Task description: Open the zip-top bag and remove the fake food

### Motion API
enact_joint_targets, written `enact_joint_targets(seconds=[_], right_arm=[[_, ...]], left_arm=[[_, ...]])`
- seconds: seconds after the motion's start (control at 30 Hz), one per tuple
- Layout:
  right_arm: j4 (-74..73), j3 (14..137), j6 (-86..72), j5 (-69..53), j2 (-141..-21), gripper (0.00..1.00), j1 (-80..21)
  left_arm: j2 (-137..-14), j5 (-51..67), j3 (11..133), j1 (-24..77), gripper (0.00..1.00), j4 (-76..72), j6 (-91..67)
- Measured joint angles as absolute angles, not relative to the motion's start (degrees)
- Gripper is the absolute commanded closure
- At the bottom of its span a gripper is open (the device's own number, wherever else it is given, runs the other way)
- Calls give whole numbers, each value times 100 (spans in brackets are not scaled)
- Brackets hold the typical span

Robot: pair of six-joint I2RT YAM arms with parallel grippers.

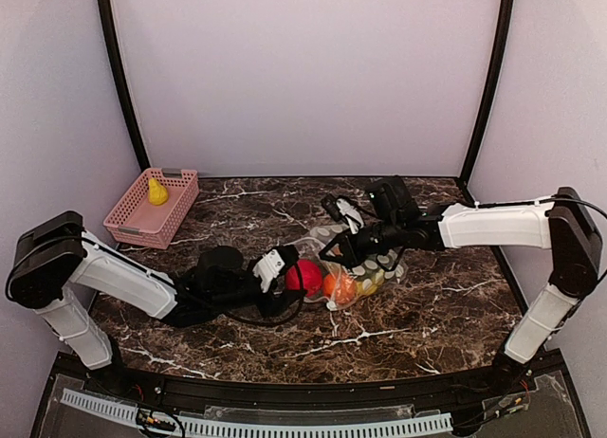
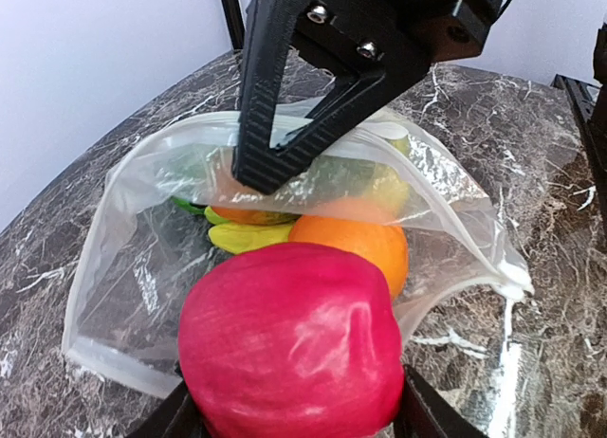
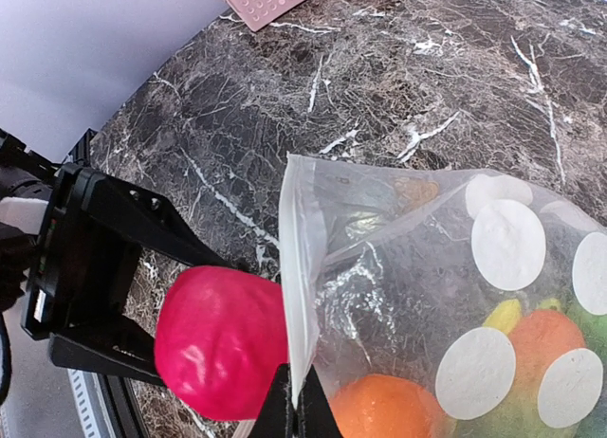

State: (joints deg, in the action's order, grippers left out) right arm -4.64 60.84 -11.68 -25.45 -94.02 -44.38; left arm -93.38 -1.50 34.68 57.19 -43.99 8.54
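Dark marbled worktop [image 1: 427, 315] fills the booth between pale walls, and the zip-top bag [image 1: 379, 267] lies near its middle, between the two arms. Its mouth faces the left arm and stands open.

The right claw [image 1: 341, 244] is closed tight on the upper lip of the bag, as the right wrist view shows with the thin plastic edge nipped between its fingertips [image 3: 289, 405]. Lifted this way, the lip appears to serve as a propped-open doorway, so the floppy plastic does not sag over the fruit and the other arm can work at the mouth.

The left claw [image 1: 294, 275] is spread about as wide as the red ball [image 1: 306, 279] and is clamped on it from both sides. The ball sits just outside the rim, right at the mouth. A low, level grip likely lets it slide out without snagging the lower lip, which lies flat on the worktop.

Inside the bag lie the orange ball [image 2: 360, 248], just behind the red one, a yellow banana [image 2: 251, 237] and something green further back. The removal looks only begun.

Off to the far left stands a pink basket [image 1: 137, 231] with a yellow toy [image 1: 157, 190] in it, well apart from the bag.
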Motion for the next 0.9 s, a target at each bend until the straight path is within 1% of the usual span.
enact_joint_targets(seconds=[0.23, 0.4, 0.63, 0.73, 0.9], right_arm=[[-454, 5977, -1168, -2545, -9277, 100, -4407], [-427, 5916, -1168, -2550, -9251, 100, -4407], [-384, 5887, -1168, -2556, -9231, 100, -4407], [-377, 5883, -1166, -2558, -9229, 100, -4407], [-368, 5874, -1168, -2563, -9229, 100, -4407]], left_arm=[[-8112, -296, 3000, 5688, 51, -4045, 207], [-7373, -368, 3000, 5251, 51, -3739, -355], [-6595, -655, 3385, 3844, 51, -2685, -1046], [-6488, -768, 3697, 3164, 48, -2204, -1223], [-6545, -884, 4198, 2121, 48, -1597, -1494]])
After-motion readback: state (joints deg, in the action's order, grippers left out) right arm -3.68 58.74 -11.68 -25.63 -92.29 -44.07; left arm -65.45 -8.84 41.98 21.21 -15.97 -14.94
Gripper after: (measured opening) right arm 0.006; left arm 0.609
